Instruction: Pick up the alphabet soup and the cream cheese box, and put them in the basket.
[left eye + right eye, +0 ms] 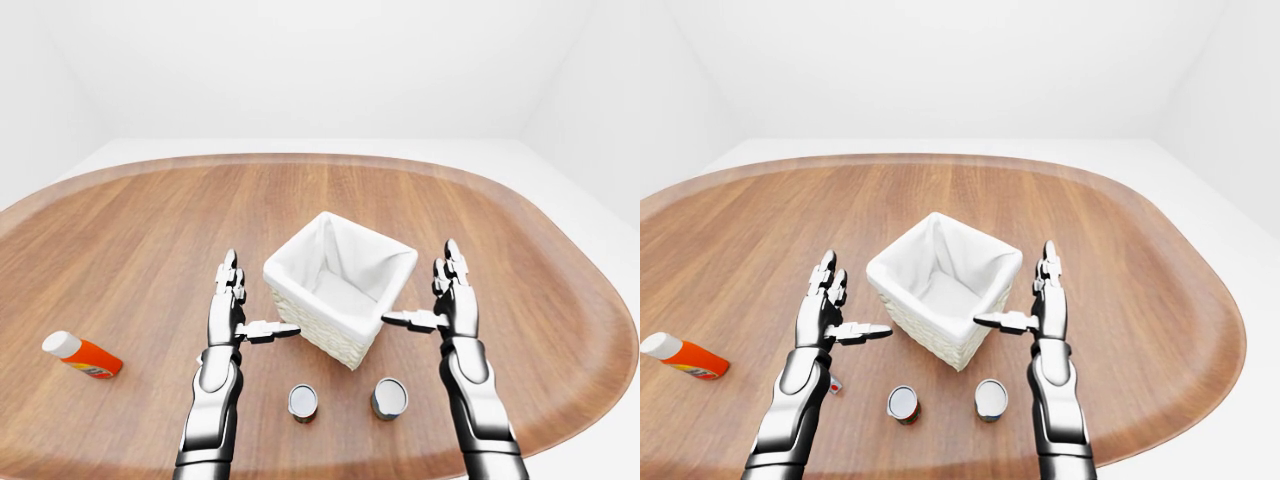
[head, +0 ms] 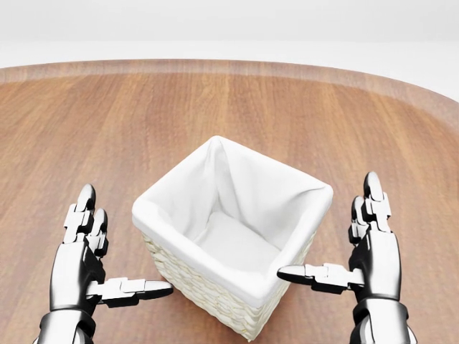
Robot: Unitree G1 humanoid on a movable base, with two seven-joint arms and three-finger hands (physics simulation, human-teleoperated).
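glossy white-and-black arms — jointed 3-finger left hand (image 2: 90,247), right hand (image 2: 366,251)

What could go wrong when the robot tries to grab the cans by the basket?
Both hands, left hand and right hand, are open and empty beside the basket. The two cans sit low in the left-eye view, between the forearms, so reaching back might knock one over or nudge the basket. They look alike from above, so it might pick the wrong one. A small box, likely the cream cheese, shows partly behind the left forearm.

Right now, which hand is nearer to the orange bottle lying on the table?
Left. The left hand is open between the orange bottle and the basket; the right hand is open beyond the basket.
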